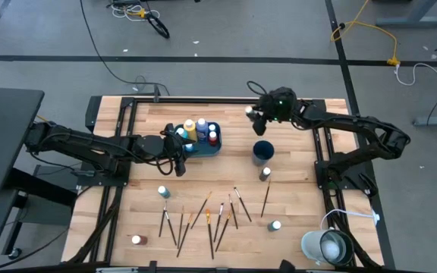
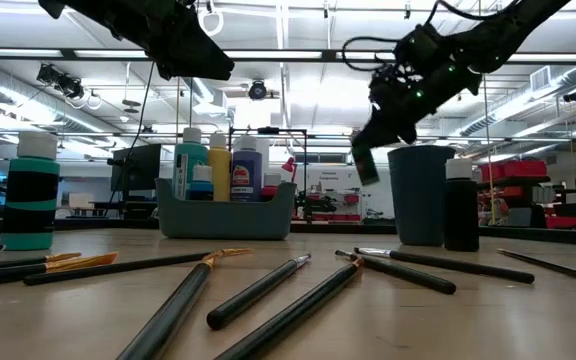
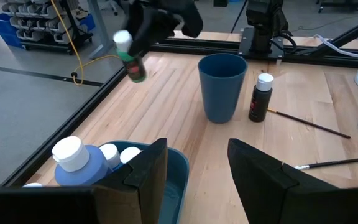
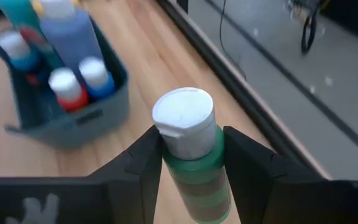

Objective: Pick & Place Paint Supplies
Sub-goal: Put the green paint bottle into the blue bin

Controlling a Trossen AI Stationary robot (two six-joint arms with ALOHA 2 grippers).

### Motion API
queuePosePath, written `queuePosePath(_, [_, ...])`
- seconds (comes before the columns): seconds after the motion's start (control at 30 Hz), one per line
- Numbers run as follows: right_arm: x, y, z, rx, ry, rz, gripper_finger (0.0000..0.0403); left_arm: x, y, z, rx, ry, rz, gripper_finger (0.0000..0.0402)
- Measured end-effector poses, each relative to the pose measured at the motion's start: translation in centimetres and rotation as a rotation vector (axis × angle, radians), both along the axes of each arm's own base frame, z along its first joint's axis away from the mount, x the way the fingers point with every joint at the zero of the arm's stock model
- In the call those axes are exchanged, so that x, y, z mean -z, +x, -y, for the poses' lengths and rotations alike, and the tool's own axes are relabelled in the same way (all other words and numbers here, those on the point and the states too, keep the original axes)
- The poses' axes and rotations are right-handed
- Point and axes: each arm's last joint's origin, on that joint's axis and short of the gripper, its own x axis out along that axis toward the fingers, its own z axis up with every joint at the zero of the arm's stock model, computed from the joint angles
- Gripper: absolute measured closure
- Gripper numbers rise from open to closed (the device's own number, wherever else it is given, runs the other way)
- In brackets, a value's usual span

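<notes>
My right gripper hangs above the table's far middle, right of the teal tray, shut on a green paint bottle with a white cap. My left gripper hovers open and holding nothing over the tray's left near corner. The tray holds several bottles. Loose bottles stand on their bases: a dark one by the dark blue cup, a teal one, a brown one and one more. Several brushes lie flat on the near middle. My right gripper pinches the green bottle between its two fingers, one on each side of the bottle's upper body just under the cap. The fingers slant down from the table's right side. The bottle is lifted clear of the table and tilted, cap end foremost.
A white round lamp-like object sits at the near right corner. Black frame rails run along the table's left and right sides. The dark bottle stands between the cup and the nearest brush.
</notes>
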Motion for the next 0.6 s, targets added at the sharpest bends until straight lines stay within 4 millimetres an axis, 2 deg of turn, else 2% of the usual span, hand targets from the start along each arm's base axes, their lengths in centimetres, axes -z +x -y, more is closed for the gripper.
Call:
queuePosePath(0.2, [-1.3,1.4,-1.1,-0.071,0.055,0.19,0.0257,0.0,0.0,0.0,0.0,0.0,0.002,0.0223])
queuePosePath(0.43, [-2.2,4.1,-5.1,-0.206,0.091,0.324,0.0256,0.0,0.0,0.0,0.0,0.0,0.004,0.0223])
queuePosePath(0.6, [-1.7,6.1,-8.0,-0.236,0.098,0.369,0.0256,-0.4,0.1,0.0,-0.001,0.002,0.043,0.0223])
